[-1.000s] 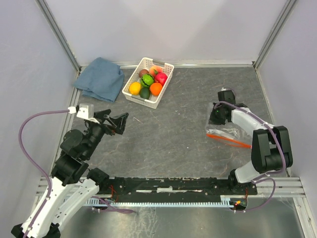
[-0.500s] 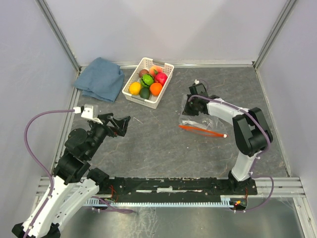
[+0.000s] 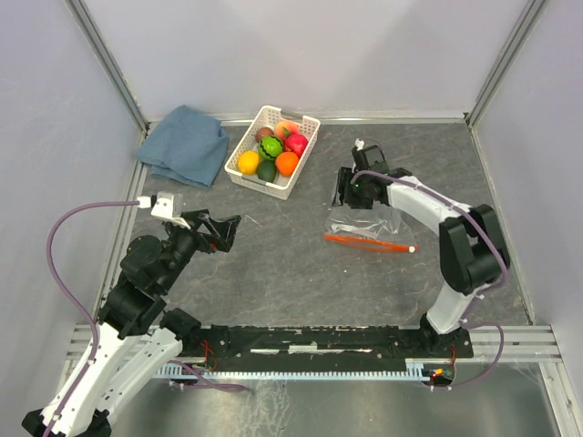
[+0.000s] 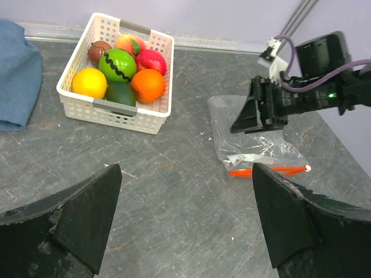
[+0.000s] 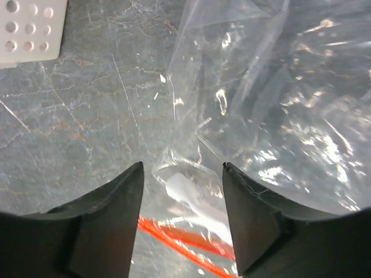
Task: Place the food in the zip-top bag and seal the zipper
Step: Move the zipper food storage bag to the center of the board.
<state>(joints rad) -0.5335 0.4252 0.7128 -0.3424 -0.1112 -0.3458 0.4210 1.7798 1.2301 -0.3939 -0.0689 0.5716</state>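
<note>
The food, several small toy fruits and vegetables (image 3: pixel 270 148) (image 4: pixel 117 63), lies heaped in a white slotted basket (image 3: pixel 260 185) (image 4: pixel 110 119) at the back. The clear zip-top bag (image 3: pixel 369 223) (image 4: pixel 255 139) (image 5: pixel 272 104) lies flat right of centre, and its orange-red zipper (image 3: pixel 369 241) (image 4: pixel 269 171) (image 5: pixel 185 237) faces the near side. My right gripper (image 3: pixel 351 189) (image 4: pixel 261 110) (image 5: pixel 182 168) hovers over the bag's far left corner, open, with nothing clamped between its fingers. My left gripper (image 3: pixel 223 228) (image 4: pixel 186 174) is wide open above bare table, well left of the bag.
A folded blue cloth (image 3: pixel 182 144) (image 4: pixel 14 75) lies at the back left beside the basket. Grey walls with metal posts close in the table on three sides. A corner of the basket (image 5: pixel 29 29) shows in the right wrist view.
My right arm swept the bag leftward from the right side toward the middle, then opened its jaws and let it go. The left arm barely moved.
</note>
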